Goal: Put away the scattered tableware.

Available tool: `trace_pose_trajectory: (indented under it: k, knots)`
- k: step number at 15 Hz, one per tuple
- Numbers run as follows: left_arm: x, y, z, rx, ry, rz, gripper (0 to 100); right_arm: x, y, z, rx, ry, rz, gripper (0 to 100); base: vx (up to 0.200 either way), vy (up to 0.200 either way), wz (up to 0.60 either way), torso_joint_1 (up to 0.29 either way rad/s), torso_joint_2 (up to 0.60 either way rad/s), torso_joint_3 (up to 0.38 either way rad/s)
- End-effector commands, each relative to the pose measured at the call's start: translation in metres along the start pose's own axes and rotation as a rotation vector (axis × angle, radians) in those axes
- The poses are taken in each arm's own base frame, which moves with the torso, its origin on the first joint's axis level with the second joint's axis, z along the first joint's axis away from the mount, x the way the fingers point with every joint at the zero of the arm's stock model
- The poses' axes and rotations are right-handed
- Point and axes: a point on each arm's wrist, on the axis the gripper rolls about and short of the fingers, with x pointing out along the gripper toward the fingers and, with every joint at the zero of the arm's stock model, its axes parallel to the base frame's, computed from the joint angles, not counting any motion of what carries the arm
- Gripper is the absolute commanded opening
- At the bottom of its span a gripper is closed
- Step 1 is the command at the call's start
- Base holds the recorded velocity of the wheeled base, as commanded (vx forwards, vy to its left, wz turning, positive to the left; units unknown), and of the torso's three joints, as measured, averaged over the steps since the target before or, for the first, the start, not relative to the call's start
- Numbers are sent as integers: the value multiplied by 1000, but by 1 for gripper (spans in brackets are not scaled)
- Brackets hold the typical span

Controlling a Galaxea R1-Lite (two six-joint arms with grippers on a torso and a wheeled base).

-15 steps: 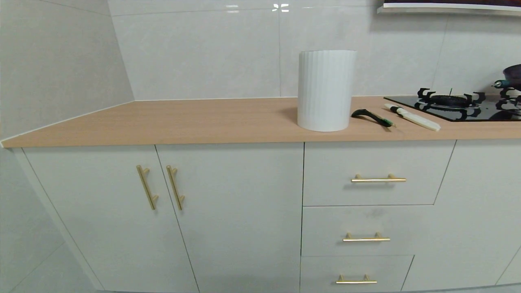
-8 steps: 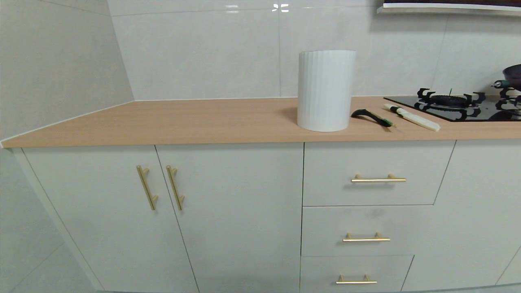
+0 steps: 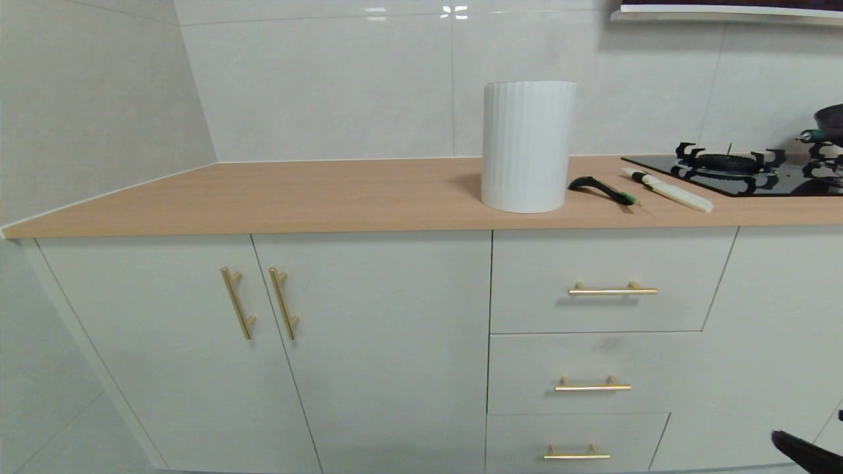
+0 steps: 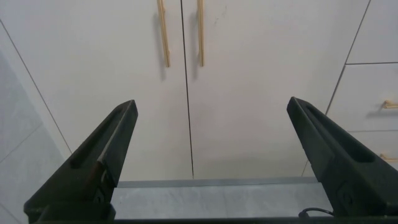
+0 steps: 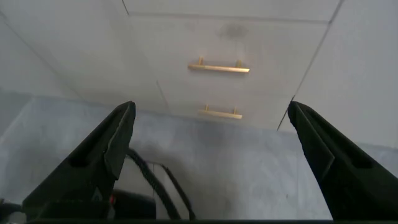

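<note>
A tall white ribbed container stands on the wooden counter. Just right of it lie a black-handled tool with a green tip and a white knife. My left gripper is open and holds nothing; it is low, facing the double cabinet doors. My right gripper is open and holds nothing too; it is near the floor, facing the lower drawers. A dark tip of the right arm pokes in at the head view's lower right corner.
A black gas hob with a dark pan sits at the counter's right end. Below are two doors with gold handles and three drawers. Tiled walls close the back and left. A black cable hangs under the right gripper.
A dark tip of the right arm has come into the head view's lower right corner. The container, tool and knife have not moved.
</note>
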Motion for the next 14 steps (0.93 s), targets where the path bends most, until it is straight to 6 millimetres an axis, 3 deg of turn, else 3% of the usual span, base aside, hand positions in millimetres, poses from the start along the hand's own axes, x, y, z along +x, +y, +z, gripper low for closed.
trace_pose_trajectory:
  k: [1,6,10,14]
  knots:
    - [0,0,0,0,0,-1,100,119,-14,19,35,281,18,100,0,0,0,0,0,0]
    - [0,0,0,0,0,1,100,220,-27,-2,32,319,10,100,0,0,0,0,0,0]
    - [0,0,0,0,0,1,100,275,-35,-25,18,337,-46,100,0,0,0,0,0,0]
    - [0,0,0,0,0,1,100,310,-36,-48,-16,319,-95,100,0,0,0,0,0,0]
